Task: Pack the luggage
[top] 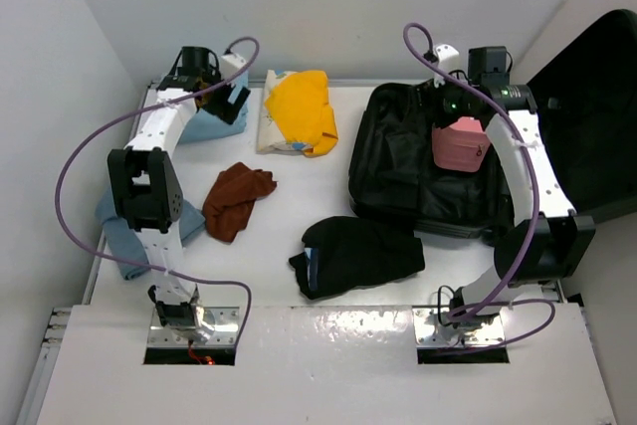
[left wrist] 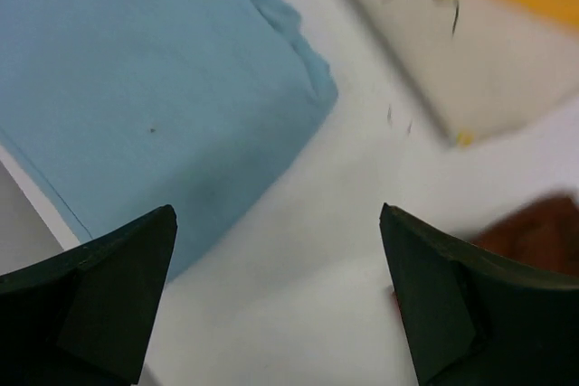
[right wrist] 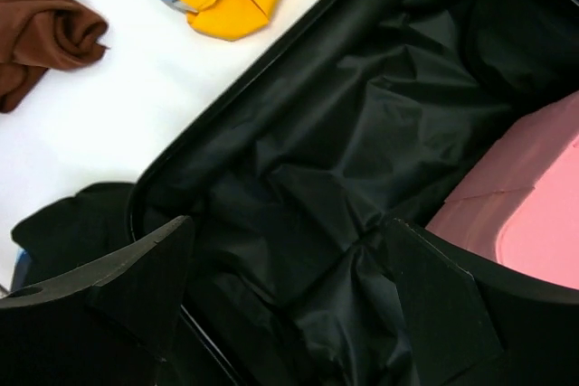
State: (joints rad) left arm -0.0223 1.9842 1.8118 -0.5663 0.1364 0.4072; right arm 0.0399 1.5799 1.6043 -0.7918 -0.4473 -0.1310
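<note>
The luggage (top: 398,171) is a large black suitcase lying open at the right of the table, with its lid (top: 587,116) raised at the far right. A small pink case (top: 458,143) lies inside it. My right gripper (top: 445,106) hovers open and empty over the far part of the luggage. In the right wrist view it (right wrist: 288,223) is above the crumpled dark lining (right wrist: 362,133), with the pink case (right wrist: 525,214) to its right. My left gripper (top: 231,102) is open and empty at the far left. In the left wrist view it (left wrist: 276,214) is over bare table beside a light blue cloth (left wrist: 154,88).
A yellow garment (top: 302,106) lies on a beige folded item (top: 271,134) at the back centre. A brown garment (top: 237,198) lies mid-left. A folded black garment (top: 358,254) lies in front of the luggage. Another blue cloth (top: 124,236) lies at the left edge.
</note>
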